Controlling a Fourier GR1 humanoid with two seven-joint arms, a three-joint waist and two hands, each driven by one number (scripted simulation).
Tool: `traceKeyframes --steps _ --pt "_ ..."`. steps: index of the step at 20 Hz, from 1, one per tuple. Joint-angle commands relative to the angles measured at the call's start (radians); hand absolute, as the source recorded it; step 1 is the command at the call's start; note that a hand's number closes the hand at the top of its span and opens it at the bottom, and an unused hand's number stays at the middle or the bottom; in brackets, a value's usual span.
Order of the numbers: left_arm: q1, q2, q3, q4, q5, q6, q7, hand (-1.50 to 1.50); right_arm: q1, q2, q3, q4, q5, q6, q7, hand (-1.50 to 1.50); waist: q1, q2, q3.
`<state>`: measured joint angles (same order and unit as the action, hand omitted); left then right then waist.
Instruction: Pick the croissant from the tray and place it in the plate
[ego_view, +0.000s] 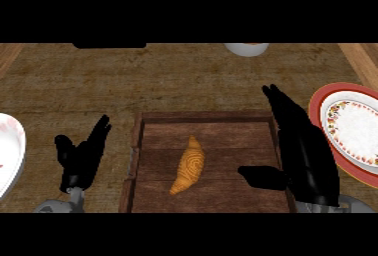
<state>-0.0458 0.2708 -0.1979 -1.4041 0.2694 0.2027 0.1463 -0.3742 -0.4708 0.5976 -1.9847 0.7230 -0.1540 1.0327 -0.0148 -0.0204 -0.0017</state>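
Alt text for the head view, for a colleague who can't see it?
A croissant lies in the middle of a wooden tray, untouched. The right hand is open over the tray's right edge; the left hand rests open left of the tray. A red-rimmed plate sits at far right.

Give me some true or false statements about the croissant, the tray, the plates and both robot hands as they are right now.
1. The golden-brown croissant lies in the dark wooden tray. True.
2. The right robot hand is curled round the croissant. False: its fingers are straight, and it is at the tray's right edge, apart from the croissant.
3. The red-rimmed patterned round plate sits to the right of the tray. True.
4. The left robot hand is inside the tray. False: it is outside the tray, to its left, with its fingers open.
5. A second croissant already lies on the red-rimmed plate. False: nothing lies on that plate.
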Motion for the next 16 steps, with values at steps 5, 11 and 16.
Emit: traceKeyframes --steps 5,11,16 --pt "0.05 -0.025 -0.025 0.038 0.008 -0.03 0.0 0.0 -0.134 0.188 0.124 0.034 0.049 0.306 0.378 -1.5 0.019 0.014 -0.005" --pt "0.039 -0.044 -0.047 -0.014 -0.016 -0.001 0.033 0.0 -0.17 0.357 0.161 0.153 0.139 0.366 0.449 -1.5 0.018 0.012 -0.002" --pt "0.024 -0.042 -0.027 0.019 -0.009 -0.018 0.023 0.0 -0.16 0.46 0.13 0.322 0.181 0.359 0.408 -1.5 0.017 0.021 -0.001"
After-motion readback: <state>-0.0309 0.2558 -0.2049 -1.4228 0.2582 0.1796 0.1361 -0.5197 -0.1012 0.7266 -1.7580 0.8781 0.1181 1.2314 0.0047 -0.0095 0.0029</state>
